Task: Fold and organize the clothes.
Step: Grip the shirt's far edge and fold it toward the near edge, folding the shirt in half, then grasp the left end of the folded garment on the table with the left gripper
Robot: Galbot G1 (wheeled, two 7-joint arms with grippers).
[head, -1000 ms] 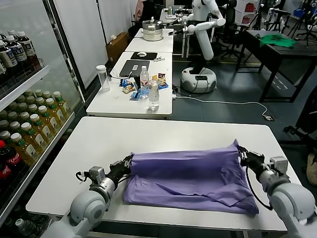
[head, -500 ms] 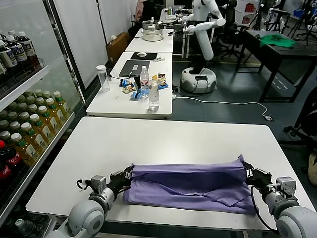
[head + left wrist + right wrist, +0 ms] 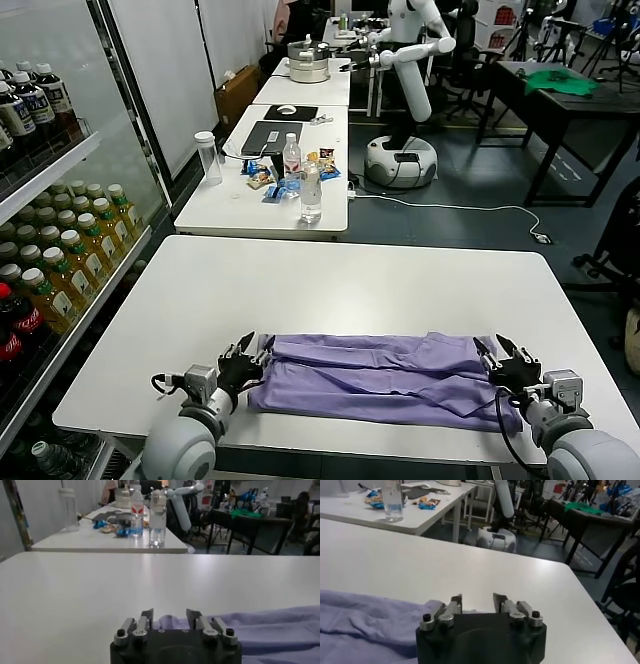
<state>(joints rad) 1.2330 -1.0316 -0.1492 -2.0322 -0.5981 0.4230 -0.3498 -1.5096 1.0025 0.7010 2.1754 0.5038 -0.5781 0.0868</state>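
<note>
Both forearms are rounded silver-grey shells with looping black cables. Each black claw (image 3: 243,352) (image 3: 497,352) carries silver finger mounts fastened by dark screws.

Labels visible on the shelf bottles.

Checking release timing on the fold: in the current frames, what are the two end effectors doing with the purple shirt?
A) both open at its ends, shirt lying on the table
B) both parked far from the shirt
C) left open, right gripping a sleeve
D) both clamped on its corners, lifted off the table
A: the left end effector and right end effector show spread fingers with nothing between them, and the purple shirt lies folded on the white table.
</note>
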